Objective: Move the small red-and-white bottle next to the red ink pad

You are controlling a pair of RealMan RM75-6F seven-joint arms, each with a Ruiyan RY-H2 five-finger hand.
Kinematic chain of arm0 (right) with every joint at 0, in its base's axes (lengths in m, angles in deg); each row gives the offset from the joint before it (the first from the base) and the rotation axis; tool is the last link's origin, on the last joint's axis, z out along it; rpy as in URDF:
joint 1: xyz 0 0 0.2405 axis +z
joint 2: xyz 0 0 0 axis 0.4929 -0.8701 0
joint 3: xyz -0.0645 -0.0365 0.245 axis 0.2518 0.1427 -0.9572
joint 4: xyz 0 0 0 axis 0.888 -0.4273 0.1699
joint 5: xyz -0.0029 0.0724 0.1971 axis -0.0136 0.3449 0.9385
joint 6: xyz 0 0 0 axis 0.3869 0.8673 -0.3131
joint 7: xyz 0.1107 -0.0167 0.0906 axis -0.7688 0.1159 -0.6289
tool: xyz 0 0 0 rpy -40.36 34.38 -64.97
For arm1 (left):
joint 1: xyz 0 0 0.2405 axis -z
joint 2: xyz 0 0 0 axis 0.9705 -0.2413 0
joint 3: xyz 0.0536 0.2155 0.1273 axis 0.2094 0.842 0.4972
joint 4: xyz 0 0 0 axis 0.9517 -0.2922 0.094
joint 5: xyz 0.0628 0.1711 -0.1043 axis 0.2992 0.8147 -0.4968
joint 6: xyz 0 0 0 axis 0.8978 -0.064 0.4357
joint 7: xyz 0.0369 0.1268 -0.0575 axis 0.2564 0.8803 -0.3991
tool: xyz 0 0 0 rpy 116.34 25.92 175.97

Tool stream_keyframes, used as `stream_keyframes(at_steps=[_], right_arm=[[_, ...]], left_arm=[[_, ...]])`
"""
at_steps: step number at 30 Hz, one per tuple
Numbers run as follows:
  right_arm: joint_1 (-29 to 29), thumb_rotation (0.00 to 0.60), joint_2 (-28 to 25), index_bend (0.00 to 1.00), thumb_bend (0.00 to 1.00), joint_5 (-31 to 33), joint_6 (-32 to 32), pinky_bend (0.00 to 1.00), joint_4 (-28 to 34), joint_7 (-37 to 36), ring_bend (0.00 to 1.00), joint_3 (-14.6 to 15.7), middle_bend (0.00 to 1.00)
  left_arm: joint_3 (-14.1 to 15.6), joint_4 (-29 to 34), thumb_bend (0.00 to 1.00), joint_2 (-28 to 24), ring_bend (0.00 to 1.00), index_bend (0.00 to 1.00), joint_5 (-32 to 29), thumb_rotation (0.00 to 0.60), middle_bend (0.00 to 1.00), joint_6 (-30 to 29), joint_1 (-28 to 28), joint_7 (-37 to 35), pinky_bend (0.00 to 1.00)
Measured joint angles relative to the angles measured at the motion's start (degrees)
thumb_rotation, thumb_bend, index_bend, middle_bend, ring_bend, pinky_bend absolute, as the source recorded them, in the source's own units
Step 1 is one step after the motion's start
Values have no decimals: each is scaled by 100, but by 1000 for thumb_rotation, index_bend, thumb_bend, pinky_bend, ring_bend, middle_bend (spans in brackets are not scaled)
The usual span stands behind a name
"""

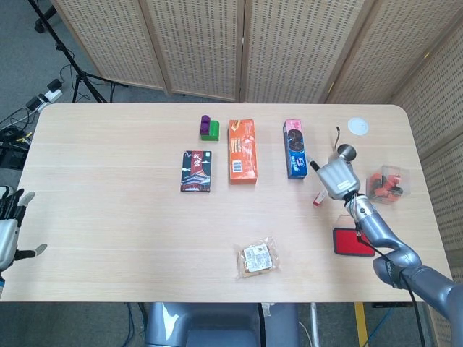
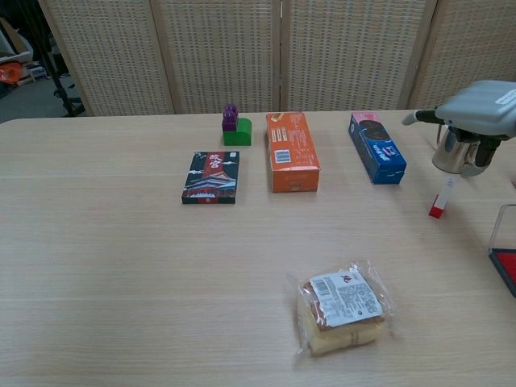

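Wicker screens back a pale wooden table [image 1: 108, 166]; at mid-right of the head view the small red-and-white bottle [image 1: 320, 197] stands upright, white end up, just lower-left of the grey right hand [image 1: 337, 178], which hangs above it holding nothing, its finger spread unclear. Below sits the red ink pad [image 1: 354, 241]. At the far left edge the left hand [image 1: 7, 233] is spread and empty.

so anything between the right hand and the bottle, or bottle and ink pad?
Nothing visible. The right hand hovers just above the bottle, and the table between bottle and ink pad is bare. The metal cup stands behind.
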Motion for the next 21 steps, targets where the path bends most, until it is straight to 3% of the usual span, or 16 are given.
stream_keyframes(at_steps=[10,21], right_arm=[[-56,600,151,85,0,-159,99,1000,-178,-325,1000,223,1000],[-114,600,527,85,0,-122,201,1000,-505,-694,1000,251,1000]], left_arm=[[12,-11,0,0,0,0,-3,600,0,7,8,-18,0],[34,-5,0,-12,0,0,30,600,0,-2,6,-68,0]])
